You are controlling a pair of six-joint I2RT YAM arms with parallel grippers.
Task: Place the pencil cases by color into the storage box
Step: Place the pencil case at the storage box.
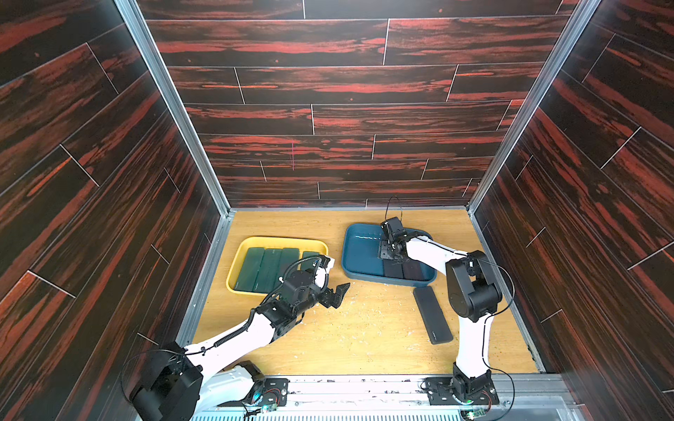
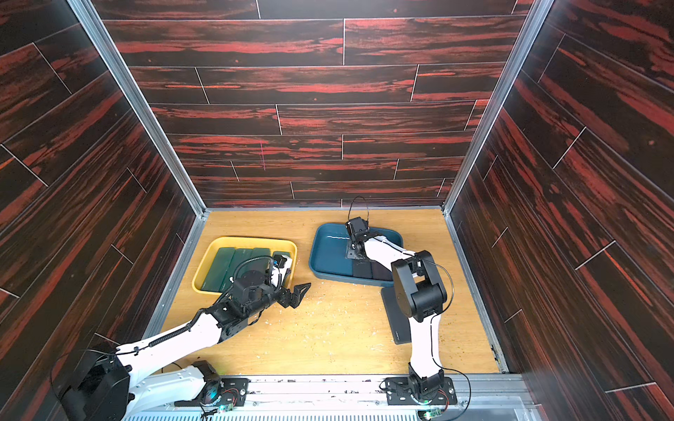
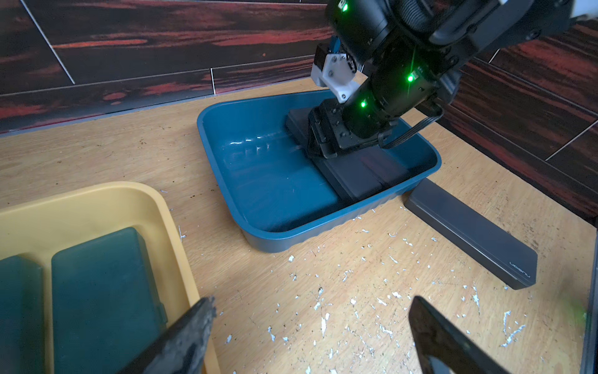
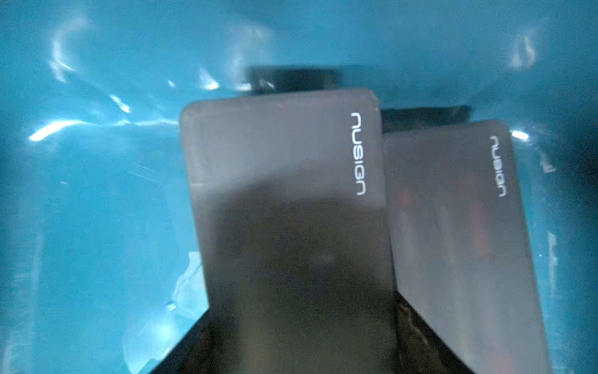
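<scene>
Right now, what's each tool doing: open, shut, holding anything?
Left tool: open, empty, above the table.
Right tool: shut on a black pencil case in the blue tray.

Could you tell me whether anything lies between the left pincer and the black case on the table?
Nothing visible does: only bare, flecked table lies between the open left pincer and the case.

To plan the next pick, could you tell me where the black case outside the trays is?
In both top views the black case lies flat on the table, right side, one end by the blue tray's near corner.
</scene>
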